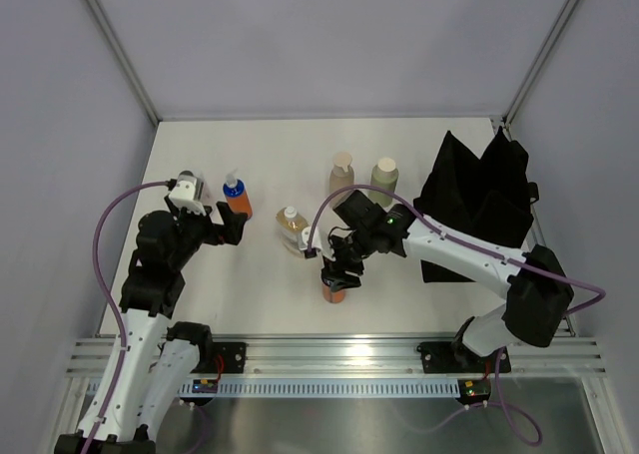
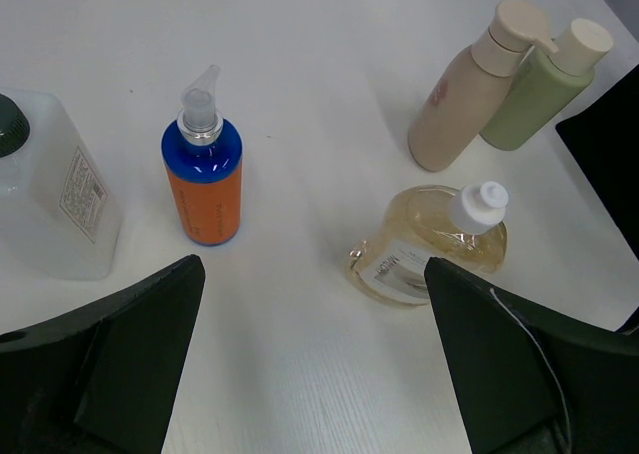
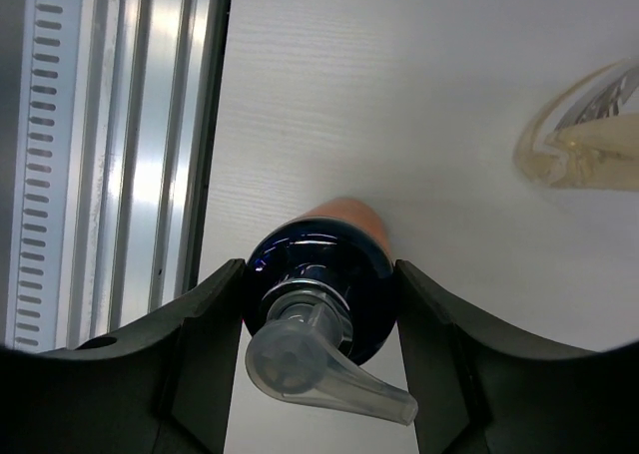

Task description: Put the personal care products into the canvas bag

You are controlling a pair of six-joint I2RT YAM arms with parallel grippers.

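White table (image 1: 270, 155), canvas bag (image 1: 479, 195) at three o'clock
Right gripper (image 3: 319, 294) clamps orange bottle (image 3: 339, 225) below its pump: stiff, slick, likely light; left gripper (image 2: 315, 354) spread apart

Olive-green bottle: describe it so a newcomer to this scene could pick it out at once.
Start at the black canvas bag on the right side of the table. Just left of it two upright bottles stand close together; the olive-green bottle is the one nearer the bag. Unlike its tan pump neighbour, it has a plain round cream cap.
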